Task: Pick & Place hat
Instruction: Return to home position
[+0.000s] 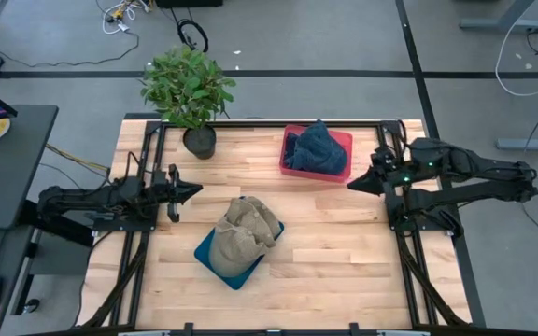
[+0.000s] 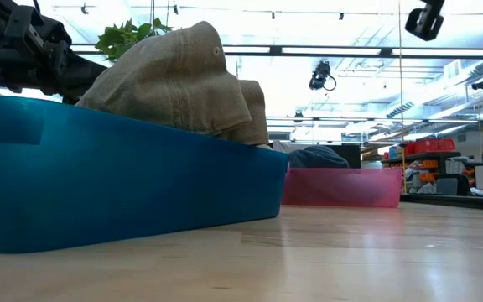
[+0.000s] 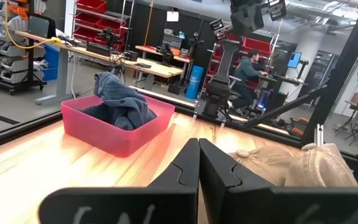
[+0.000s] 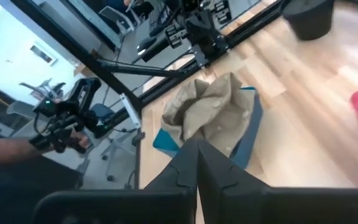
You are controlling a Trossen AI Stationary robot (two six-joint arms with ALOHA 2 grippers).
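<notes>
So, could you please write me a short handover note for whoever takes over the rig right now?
Left gripper: shut, empty, above the left side of the table, pointing inward.
Right gripper: shut, empty, above the right side, pointing inward.
Things: brown caps heaped in the blue bin near the middle; blue caps heaped in the pink bin at the far side.
Done: all sorting; no cap lies loose on the table.
Left: probably only parking both arms at home.

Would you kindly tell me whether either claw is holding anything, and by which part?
Nothing is held: the left claw and the right claw are both shut and empty.
</notes>
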